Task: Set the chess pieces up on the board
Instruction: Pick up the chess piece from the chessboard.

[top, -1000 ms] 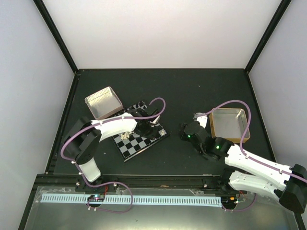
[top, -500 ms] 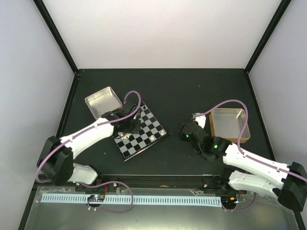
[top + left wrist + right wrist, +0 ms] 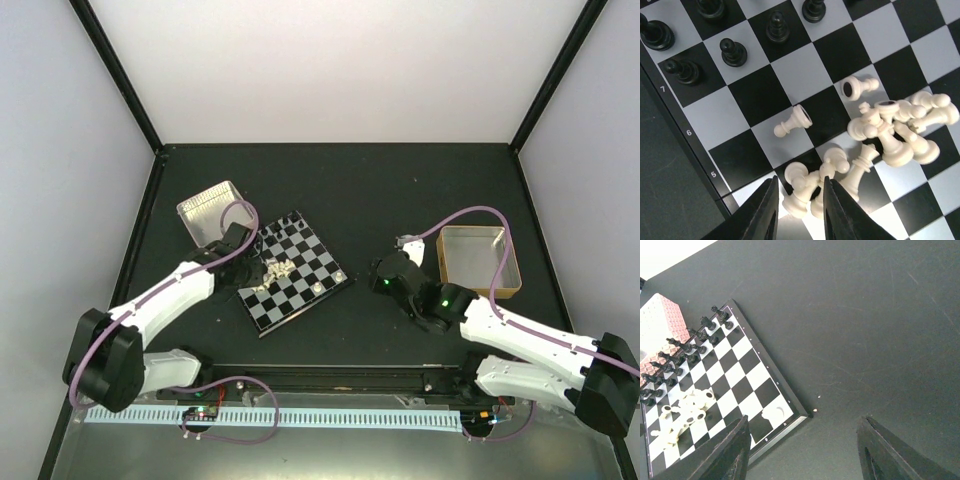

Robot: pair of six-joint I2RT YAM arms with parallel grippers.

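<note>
Chess pieces (image 3: 880,135) lying toppled in heap on board (image 3: 795,70) — nearly all needing standing; black pieces (image 3: 733,50) lining far rows. Left gripper (image 3: 800,182) hovering narrowly parted, grip unclear — right gripper (image 3: 802,450) gaping wide, holding nothing.

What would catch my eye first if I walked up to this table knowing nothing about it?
Probably the jumbled heap of white chess pieces, toppled on their sides on the small checkered board. Against that mess, the black pieces stand upright in tidy rows along one edge of the board. The left hand hovers right over the edge of the heap.
</note>
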